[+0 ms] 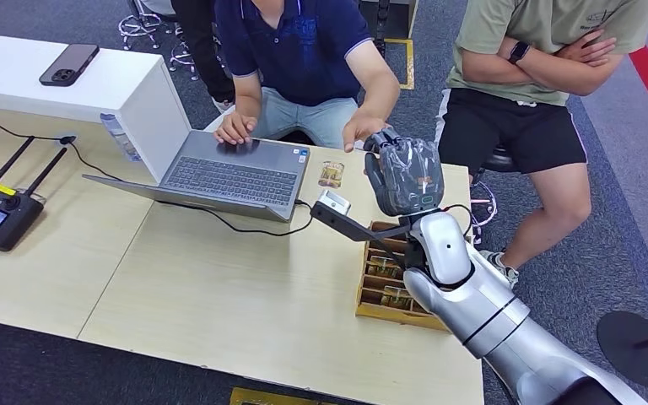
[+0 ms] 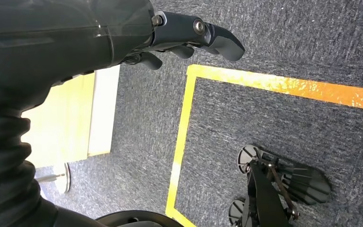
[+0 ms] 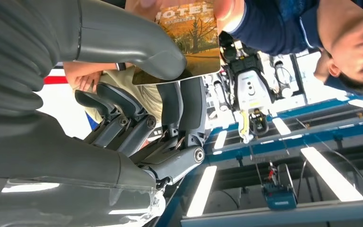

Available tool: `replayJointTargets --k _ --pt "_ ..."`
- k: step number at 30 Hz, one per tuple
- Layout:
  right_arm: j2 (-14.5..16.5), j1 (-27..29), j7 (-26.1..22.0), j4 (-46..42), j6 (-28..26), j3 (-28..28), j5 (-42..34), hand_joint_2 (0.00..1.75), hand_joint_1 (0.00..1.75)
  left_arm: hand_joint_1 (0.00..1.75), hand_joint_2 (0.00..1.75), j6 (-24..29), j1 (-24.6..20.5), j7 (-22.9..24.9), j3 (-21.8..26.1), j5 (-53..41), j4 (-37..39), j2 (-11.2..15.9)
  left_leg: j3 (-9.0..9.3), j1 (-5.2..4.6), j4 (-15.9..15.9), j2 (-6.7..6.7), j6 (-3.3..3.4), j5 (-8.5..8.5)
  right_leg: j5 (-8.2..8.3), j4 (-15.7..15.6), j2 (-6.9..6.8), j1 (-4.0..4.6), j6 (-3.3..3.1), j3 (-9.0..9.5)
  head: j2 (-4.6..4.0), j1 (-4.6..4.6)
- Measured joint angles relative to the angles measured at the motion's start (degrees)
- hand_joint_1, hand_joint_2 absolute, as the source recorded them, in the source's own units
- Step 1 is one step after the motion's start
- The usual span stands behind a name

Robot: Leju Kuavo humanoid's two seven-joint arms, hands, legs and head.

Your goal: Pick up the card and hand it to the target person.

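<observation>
Up close, right hand (image 3: 137, 90) pinches card (image 3: 189, 40); person's fingers (image 3: 227, 12) on it.

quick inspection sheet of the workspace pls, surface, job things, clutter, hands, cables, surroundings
Surface: pale wooden table, with a white box at its far left.
Job's things: card with an autumn tree picture, pinched between the right hand's thumb and fingers; a second card lies on the table by the laptop; wooden tray of cards sits under the right arm.
Clutter: open laptop, phone on the white box, remote controller.
Hands: right hand raised near the person in navy; left hand hangs over the floor, holding nothing.
Cables: black cable from the laptop; another at far left.
Surroundings: second person, arms folded; grey carpet with yellow tape.
</observation>
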Motion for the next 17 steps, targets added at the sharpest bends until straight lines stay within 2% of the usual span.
replayJointTargets --k 2,6,10,13,17 --pt "0.6 -0.2 -0.1 1.5 0.0 0.1 0.0 1.75 0.00 0.00 1.75 -0.2 0.0 -0.3 -0.1 -0.2 0.0 0.0 0.00 0.00 0.0 0.00 0.00 0.00 0.00 0.0 0.00 0.00 0.00 0.00 0.00 0.00" --pt "1.3 -0.4 -0.2 3.8 0.0 0.4 -0.3 1.75 0.00 0.00 1.75 -0.1 0.0 -0.4 -0.2 -0.9 0.0 0.0 0.00 0.00 0.0 0.00 -0.01 0.00 0.00 0.0 0.01 0.00 0.00 0.00 0.00 -0.01" --pt "1.4 -0.4 -0.3 5.1 -0.6 0.4 -1.9 1.75 0.00 0.00 0.00 1.2 0.0 -1.3 -0.2 -0.7 0.0 0.0 0.00 0.00 0.0 0.01 0.00 0.00 0.00 0.0 0.01 0.00 0.00 -0.02 0.00 0.00" --pt "1.4 -0.2 -1.2 5.4 -1.5 0.2 -5.7 1.75 0.00 0.00 0.00 1.3 0.0 -1.8 -0.2 -0.6 0.0 0.0 0.00 0.00 0.0 0.01 0.00 0.00 0.00 0.0 0.02 0.00 0.00 -0.03 0.00 0.00" --pt "1.3 0.9 -4.4 5.3 -2.8 -1.0 -16.7 1.75 0.00 0.00 0.00 1.3 0.1 -1.8 -0.2 0.2 0.0 0.0 0.02 0.00 0.0 0.01 0.00 0.00 0.00 0.0 0.02 0.00 0.00 -0.04 0.00 0.00"
